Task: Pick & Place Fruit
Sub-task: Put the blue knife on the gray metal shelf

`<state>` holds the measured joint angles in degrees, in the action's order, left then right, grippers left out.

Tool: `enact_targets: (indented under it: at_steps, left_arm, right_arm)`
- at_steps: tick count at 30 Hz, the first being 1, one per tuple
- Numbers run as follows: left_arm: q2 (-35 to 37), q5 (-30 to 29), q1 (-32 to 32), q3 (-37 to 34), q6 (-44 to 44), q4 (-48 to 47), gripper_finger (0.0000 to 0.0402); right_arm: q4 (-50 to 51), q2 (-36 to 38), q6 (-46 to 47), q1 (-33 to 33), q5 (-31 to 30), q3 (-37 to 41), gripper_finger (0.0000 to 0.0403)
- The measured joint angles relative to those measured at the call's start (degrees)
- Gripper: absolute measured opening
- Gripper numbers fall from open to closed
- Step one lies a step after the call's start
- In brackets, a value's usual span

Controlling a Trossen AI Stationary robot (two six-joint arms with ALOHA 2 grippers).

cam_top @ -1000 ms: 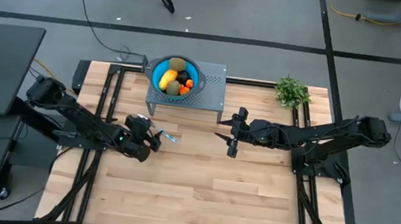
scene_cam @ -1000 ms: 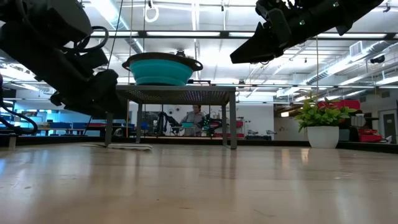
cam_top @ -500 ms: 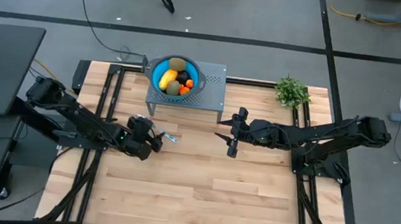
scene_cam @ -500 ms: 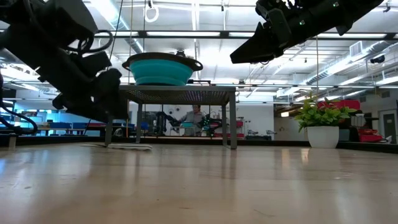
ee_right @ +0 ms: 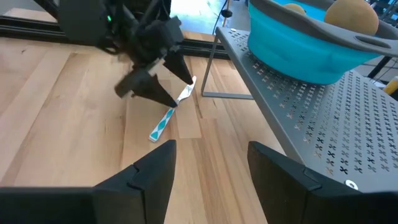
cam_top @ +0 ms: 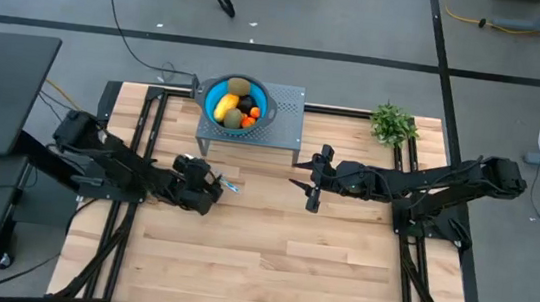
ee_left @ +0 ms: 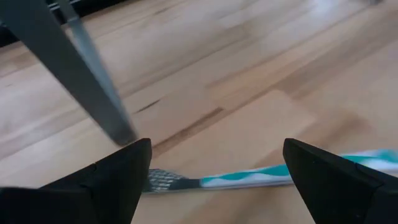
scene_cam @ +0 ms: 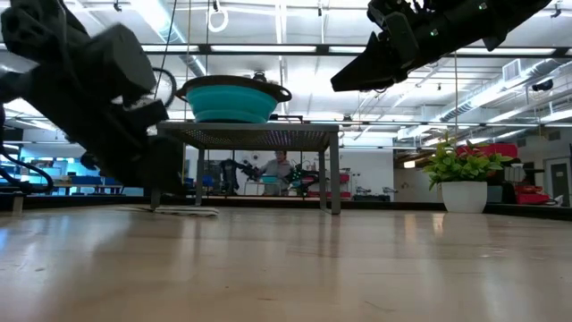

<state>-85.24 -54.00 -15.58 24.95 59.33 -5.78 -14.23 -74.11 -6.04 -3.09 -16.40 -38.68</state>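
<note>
The fruit sits in a blue bowl [cam_top: 236, 102] on a grey perforated stand [cam_top: 284, 112] at the table's far side: a yellow oblong [cam_top: 225, 107], an olive-brown oval [cam_top: 239, 88], a dark ball [cam_top: 248, 101] and orange pieces [cam_top: 251, 117]. My left gripper [cam_top: 214, 187] is low over the table in front of the stand, open. In the left wrist view its fingers [ee_left: 118, 180] stand on either side of a teal-and-white-handled knife [ee_left: 249, 177] lying flat on the wood. My right gripper [cam_top: 304, 187] hangs open and empty to the right of the stand, well above the table.
A potted green plant [cam_top: 391, 124] stands at the far right. The stand's leg [ee_left: 93, 81] rises just beyond my left gripper. Bare wooden tabletop [cam_top: 278, 263] stretches toward the near edge. Beyond the table, a person [scene_cam: 282, 168] shows in the room.
My left gripper has sunk toward the table and edged toward the knife and the table's right edge, staying open.
</note>
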Motion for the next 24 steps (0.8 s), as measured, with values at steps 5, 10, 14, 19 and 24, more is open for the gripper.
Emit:
enact_targets:
  at_steps: [5, 10, 14, 19, 24]
  left_arm:
    - [-4.6, -0.5, 3.2, 0.0, 0.2, 1.2, 0.0373]
    - [-6.8, -0.4, 6.4, 0.0, -0.6, 3.9, 0.0373]
    - [-6.8, -1.8, 7.0, 0.0, -1.3, 4.1, 0.0373]
    - [-8.2, -0.2, 9.3, 0.1, -1.1, 5.4, 0.0373]
    - [-12.2, 2.3, 11.1, 0.1, -4.6, 14.0, 0.0373]
  right_arm:
    - [-2.1, 0.0, 1.0, 0.0, 0.0, 0.0, 0.0208]
    - [-3.5, 0.0, 1.3, 0.0, 0.0, 0.0, 0.0208]
    - [-3.7, 0.0, 1.3, 0.0, 0.0, 0.0, 0.0208]
    - [-3.9, 0.0, 1.3, 0.0, 0.1, 0.0, 0.0208]
    - [-4.1, 0.0, 1.3, 0.0, 0.1, 0.0, 0.0208]
